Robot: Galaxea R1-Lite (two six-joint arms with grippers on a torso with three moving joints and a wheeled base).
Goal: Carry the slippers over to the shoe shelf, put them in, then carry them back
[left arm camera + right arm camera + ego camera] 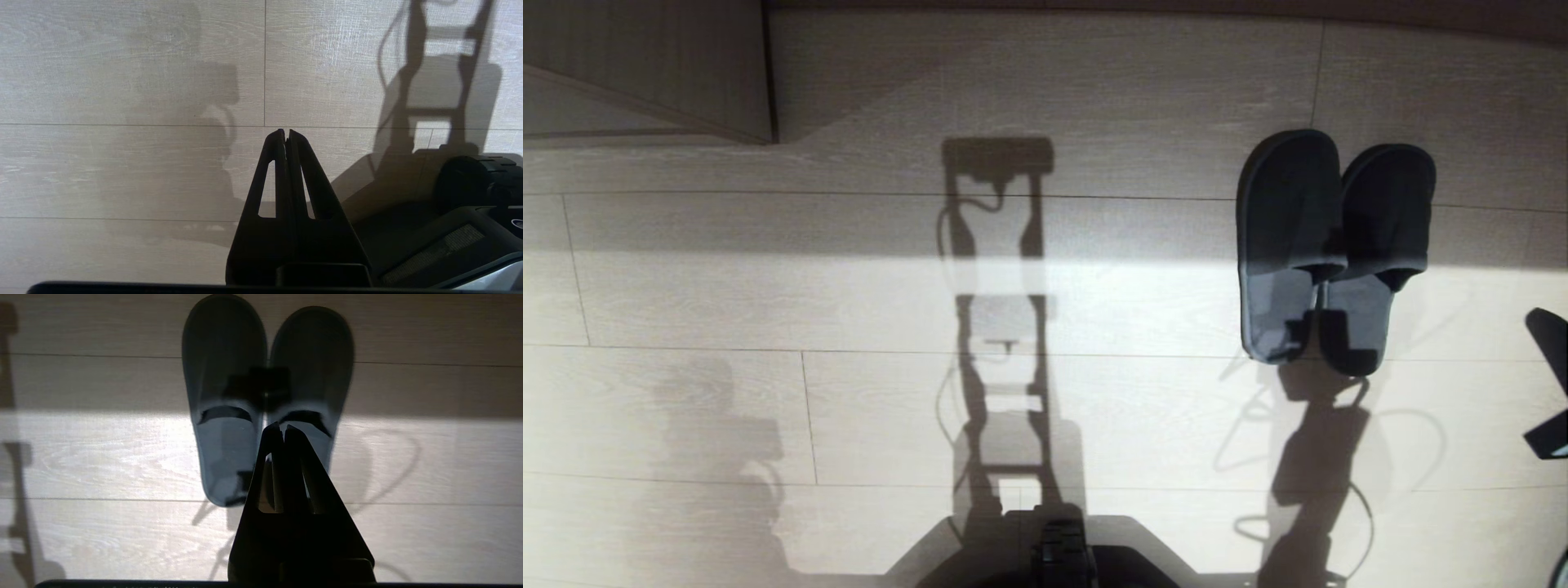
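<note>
slippers (1331, 245): lying side by side on the floor (849, 310)
right hand (282, 428): hovering above them, fingers pressed together, holding nothing
left hand (285, 132): fingers pressed together, empty

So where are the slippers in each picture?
Head view: the slippers lie side by side on the floor, right of centre.
Left wrist view: not in it, only floor and the shut left gripper.
Right wrist view: slippers just beyond the shut right gripper.
Shared landmark: the sunlit band across the floor.
</note>
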